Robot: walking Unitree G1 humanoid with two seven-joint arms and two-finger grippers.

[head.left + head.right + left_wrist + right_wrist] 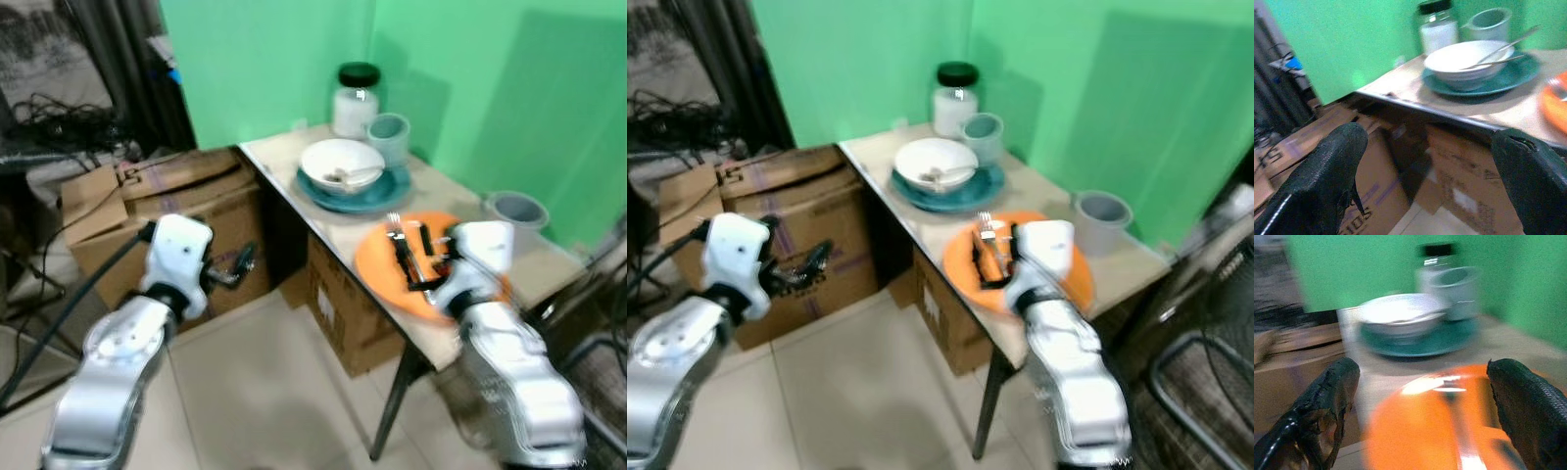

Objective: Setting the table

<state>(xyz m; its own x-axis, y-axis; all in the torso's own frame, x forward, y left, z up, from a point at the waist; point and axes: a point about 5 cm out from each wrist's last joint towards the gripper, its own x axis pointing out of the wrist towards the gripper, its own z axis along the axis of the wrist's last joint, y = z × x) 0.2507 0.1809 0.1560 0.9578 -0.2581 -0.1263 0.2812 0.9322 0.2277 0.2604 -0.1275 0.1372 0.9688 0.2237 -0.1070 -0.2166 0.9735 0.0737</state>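
Hovering over the round orange plate at the right centre of the frame, the right tool had its two black fingers spread apart above a silver fork lying on that plate. The plate sat on the pale narrow counter against the green wall. Further back on the counter, toward the upper middle, a white bowl with a metal utensil in it rested on a teal plate, with a pale blue-green mug and a black-lidded glass jar just behind. A grey cup stood at the right. The left tool, fingers apart and holding nothing, hung at the lower left before brown cardboard boxes on the floor.
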